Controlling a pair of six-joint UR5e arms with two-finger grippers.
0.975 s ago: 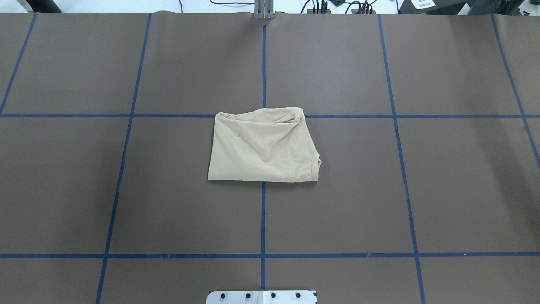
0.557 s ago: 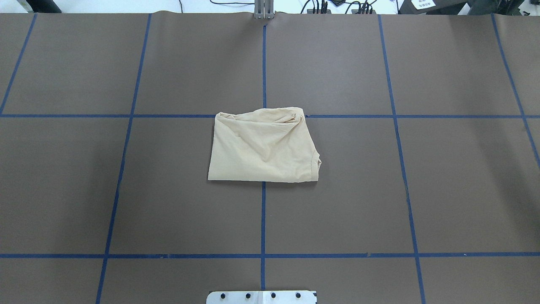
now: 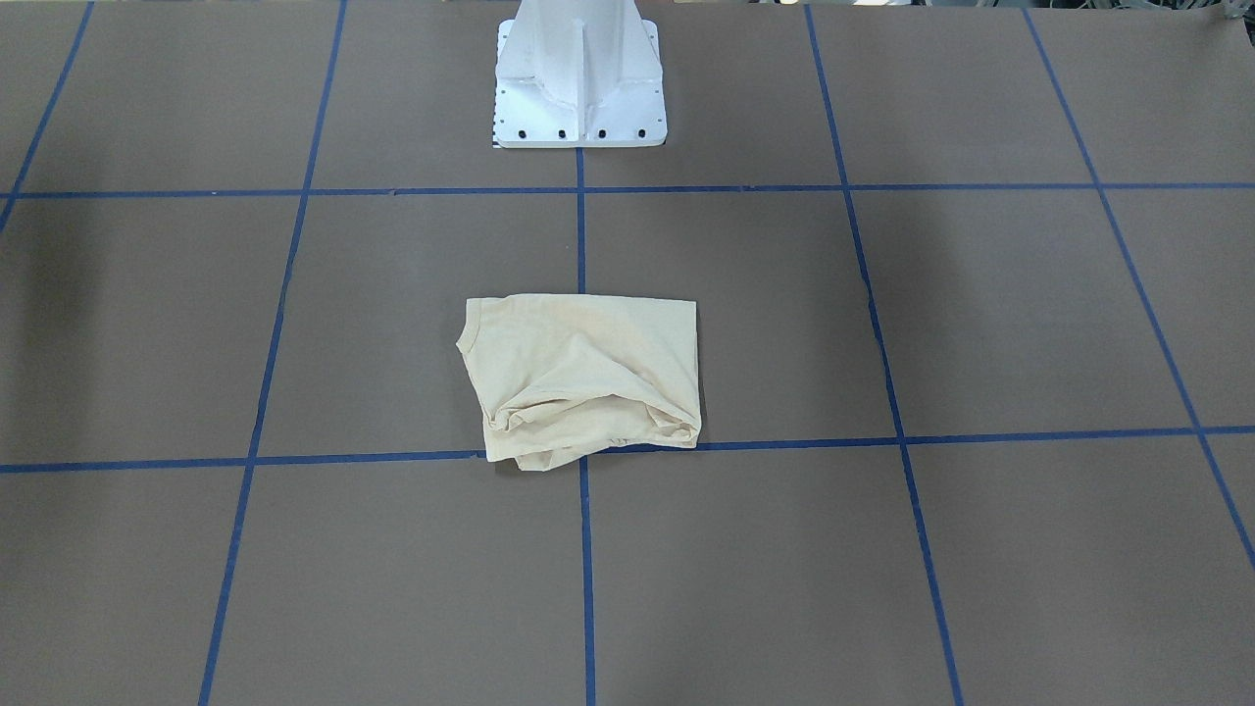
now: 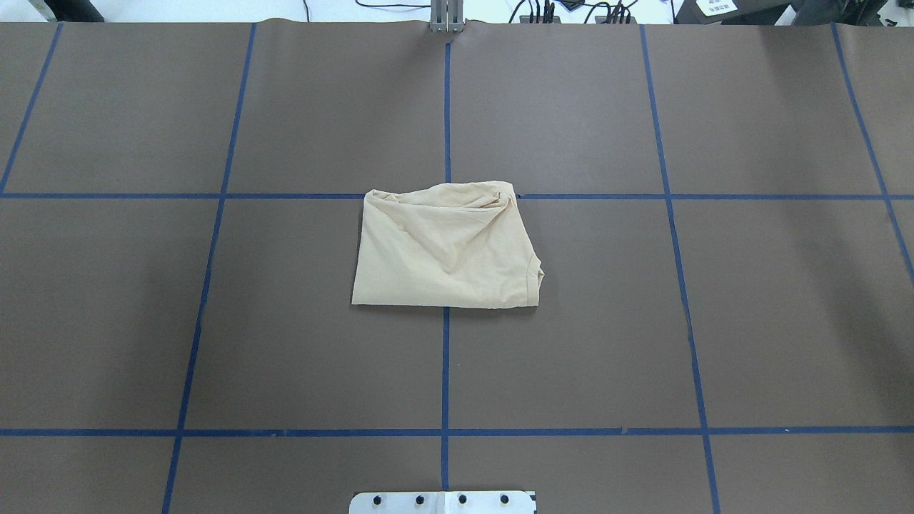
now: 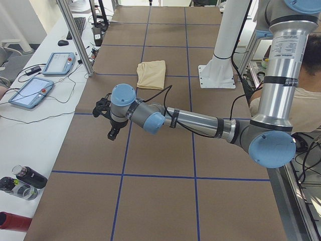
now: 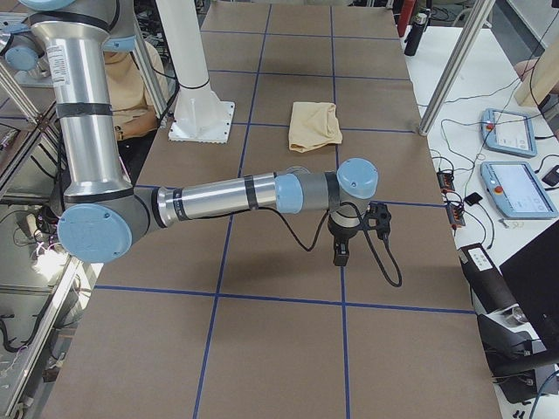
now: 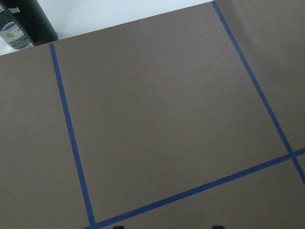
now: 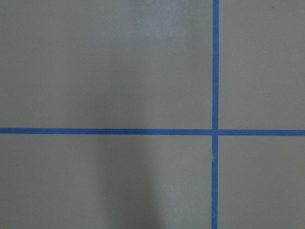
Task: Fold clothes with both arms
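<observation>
The clothes [image 4: 446, 250] are one pale cream-yellow shirt, folded into a rough rectangle at the table's centre, bunched along its far edge. The bundle [image 3: 583, 378] lies untouched; a stitched hem shows at one corner. In the exterior left view the shirt [image 5: 152, 74] is far beyond the near left arm, whose gripper [image 5: 113, 133] hangs over bare table. Two dark fingertip slivers [image 7: 114, 227] sit wide apart at the left wrist view's bottom edge, with nothing between them. My right gripper [image 6: 341, 255] hovers over bare table well short of the shirt [image 6: 314, 124]; it is fully open.
Brown table cover with blue tape grid [image 4: 446, 371]. White pedestal base [image 3: 578, 78] on the robot's side. Control tablets [image 5: 30, 90], bottles [image 5: 20, 181] and cables line the side bench. A person's shoulder [image 5: 306, 100] shows beside the robot.
</observation>
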